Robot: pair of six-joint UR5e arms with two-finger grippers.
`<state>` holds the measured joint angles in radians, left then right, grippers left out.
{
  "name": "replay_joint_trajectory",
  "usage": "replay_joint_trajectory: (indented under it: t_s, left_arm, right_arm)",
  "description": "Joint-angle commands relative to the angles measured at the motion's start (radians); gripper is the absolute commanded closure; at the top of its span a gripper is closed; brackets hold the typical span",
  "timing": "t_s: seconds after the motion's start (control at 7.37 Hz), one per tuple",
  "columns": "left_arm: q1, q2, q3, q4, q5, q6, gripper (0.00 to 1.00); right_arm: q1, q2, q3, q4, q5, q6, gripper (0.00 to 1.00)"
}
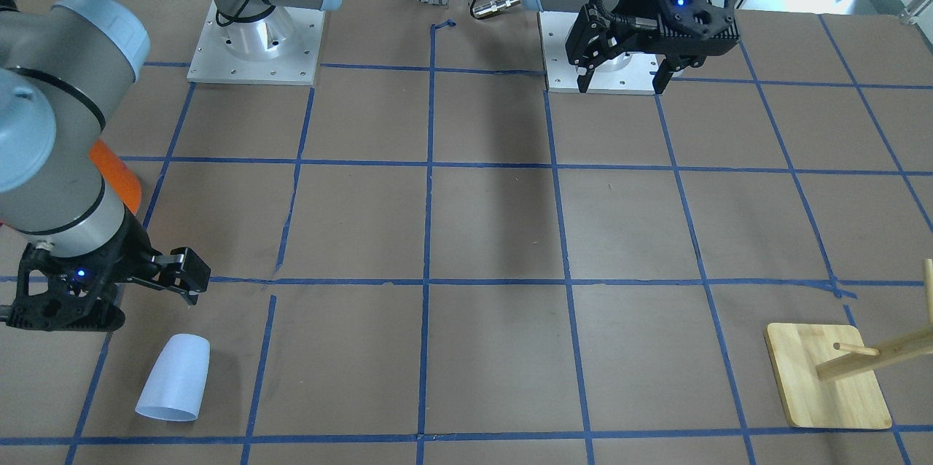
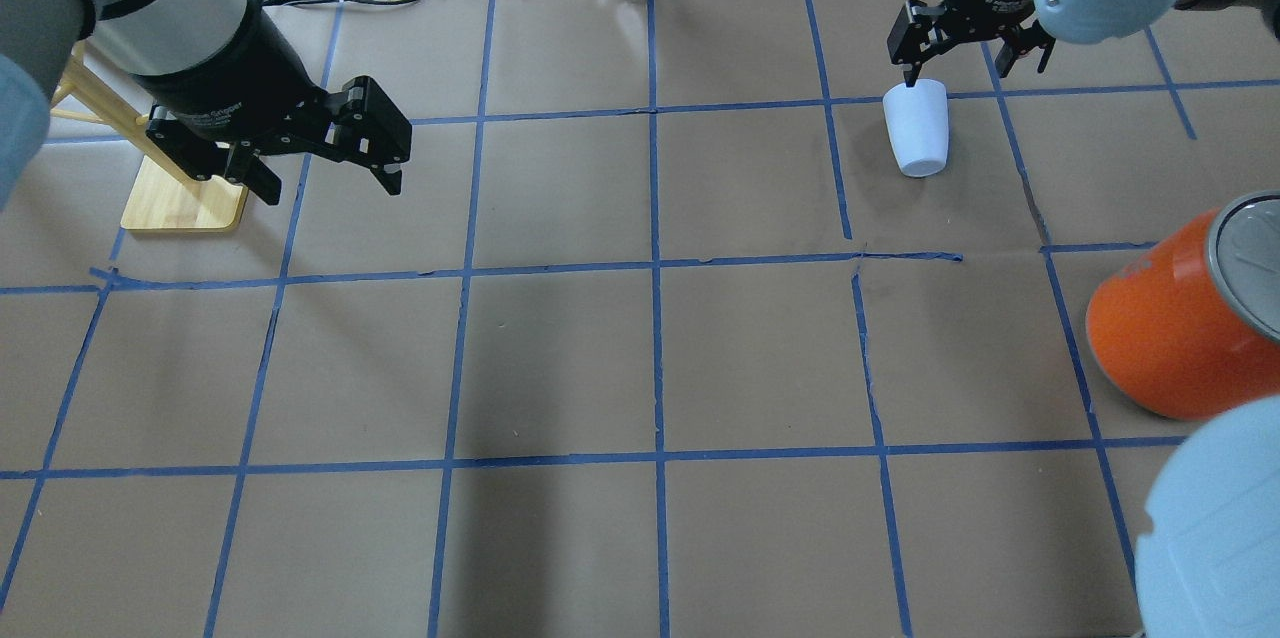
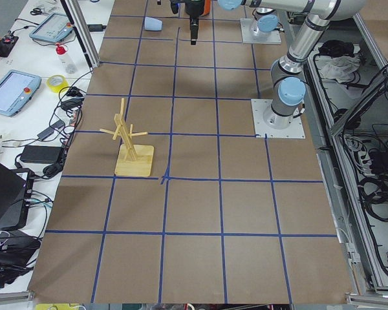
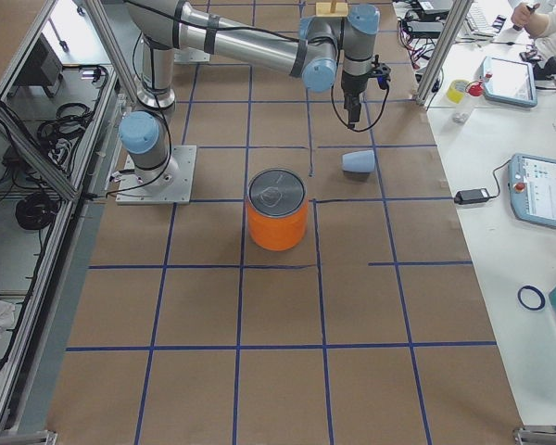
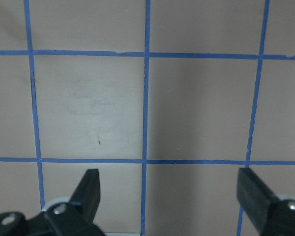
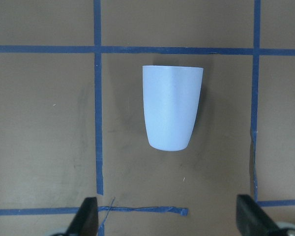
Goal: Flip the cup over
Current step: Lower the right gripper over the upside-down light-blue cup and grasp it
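The cup (image 6: 172, 113) is a small pale blue-white tumbler lying on its side on the brown paper, wide mouth pointing away from the robot. It also shows in the front view (image 1: 175, 377), the overhead view (image 2: 918, 128) and the exterior right view (image 4: 358, 161). My right gripper (image 6: 168, 211) is open and empty and hovers above the table close to the cup's narrow end, not touching it. My left gripper (image 2: 325, 183) is open and empty, held high over the table's other side, far from the cup; its wrist view (image 5: 170, 186) shows only bare paper.
A big orange can (image 2: 1170, 338) with a silver lid stands upright on the robot's right side, nearer the robot than the cup. A wooden peg rack (image 1: 827, 377) on a square base stands on the far left side. Blue tape lines grid the table.
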<state>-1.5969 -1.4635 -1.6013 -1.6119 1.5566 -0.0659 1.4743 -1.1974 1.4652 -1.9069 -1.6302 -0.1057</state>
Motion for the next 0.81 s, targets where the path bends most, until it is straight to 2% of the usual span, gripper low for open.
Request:
replay_joint_trajectory:
  t_s: [0.0,0.27,0.54,0.68]
  left_arm:
    - [0.0,0.0,0.001,0.0,-0.001,0.0,0.0]
    - [0.0,0.0,0.001,0.0,-0.001,0.0,0.0]
    - [0.0,0.0,0.0,0.0,0.0,0.0,0.0]
    - [0.0,0.0,0.0,0.001,0.0,0.0,0.0]
  right_arm:
    - [-0.002,0.074,0.0,-0.065,0.0,0.009,0.0]
    - [-0.006,0.139,0.0,-0.185,0.001,0.006,0.0]
    - [-0.038,0.18,-0.002,-0.202,0.015,-0.005,0.0]
    - [-0.045,0.215,0.0,-0.26,0.015,-0.005,0.0]
